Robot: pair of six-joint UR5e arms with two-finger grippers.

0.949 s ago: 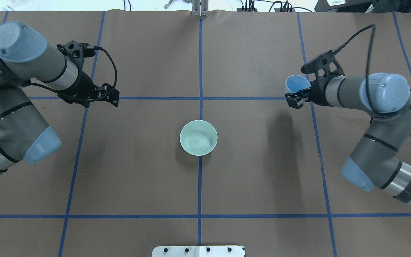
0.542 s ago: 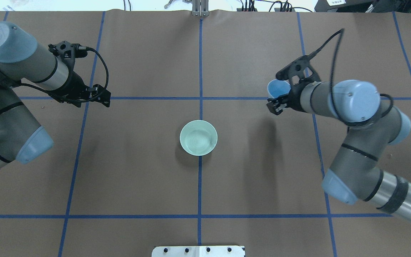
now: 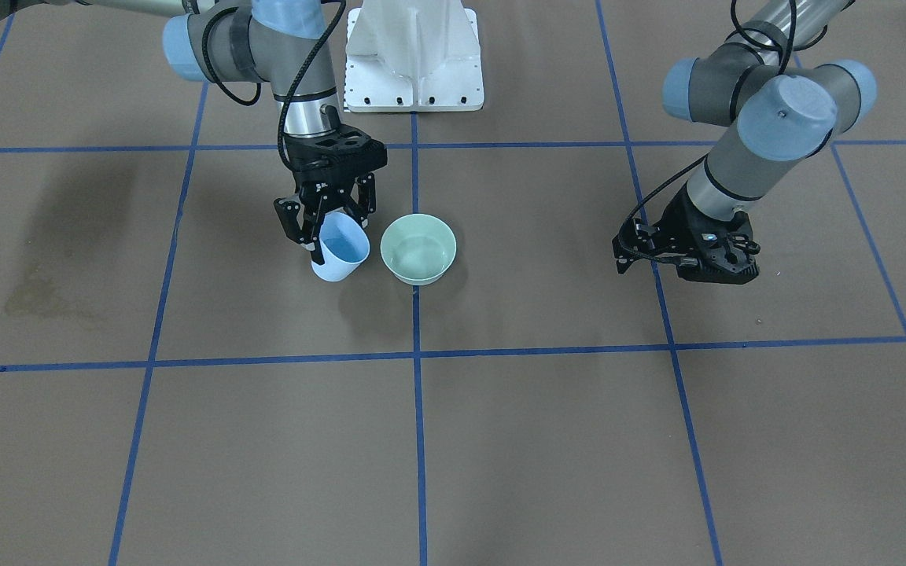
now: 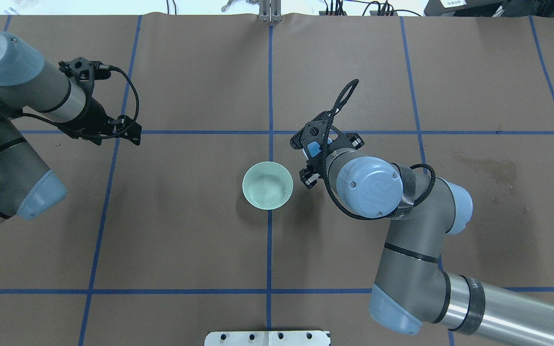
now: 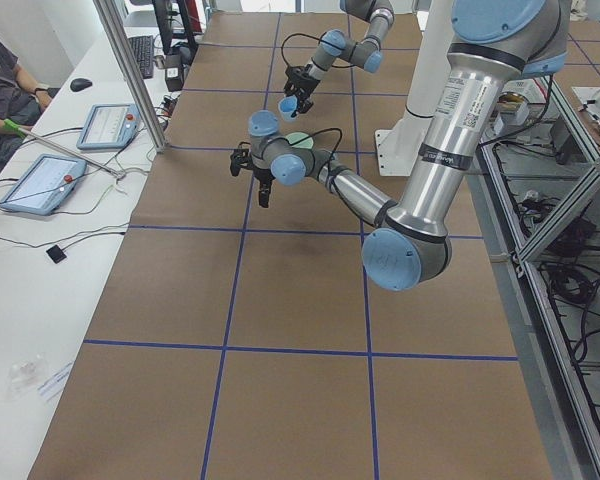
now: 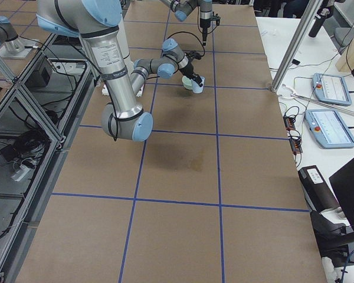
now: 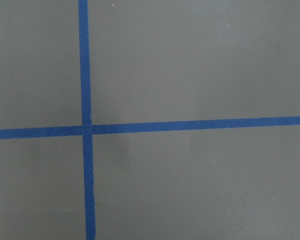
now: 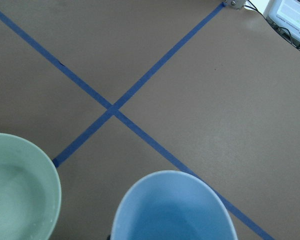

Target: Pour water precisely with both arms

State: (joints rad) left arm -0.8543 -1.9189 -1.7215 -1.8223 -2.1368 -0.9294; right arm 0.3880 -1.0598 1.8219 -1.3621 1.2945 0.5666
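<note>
Working from the overhead view's left, we find the left arm (image 4: 15, 91) parked over bare worktop (image 4: 185, 240), its left claw (image 4: 135, 134) between 9 and 10 o'clock of the green bowl (image 4: 249, 179) and well apart from it. It carries nothing, and its jaws are wide open. The bowl sits at the centre, and faint whitish glints inside it read to us as water (image 4: 271, 190).

At about 2 o'clock of the bowl, just beside its rim, the right claw (image 3: 335, 228) is clenched on the blue cup (image 3: 339, 255), mouth up, at the end of the right arm (image 4: 402, 240). We cannot make out how much water the cup holds, but it hangs a little way above the worktop.

We judge the step in hand to be lining up the pour. To do it well, we bring the cup's lip over the bowl's near wall first, low and close, then roll the wrist slowly so the stream lands inside, not on the rim. We watch the wrist view, where both rims show side by side, and stop tilting once the flow thins. We see no role for the left arm at present.
</note>
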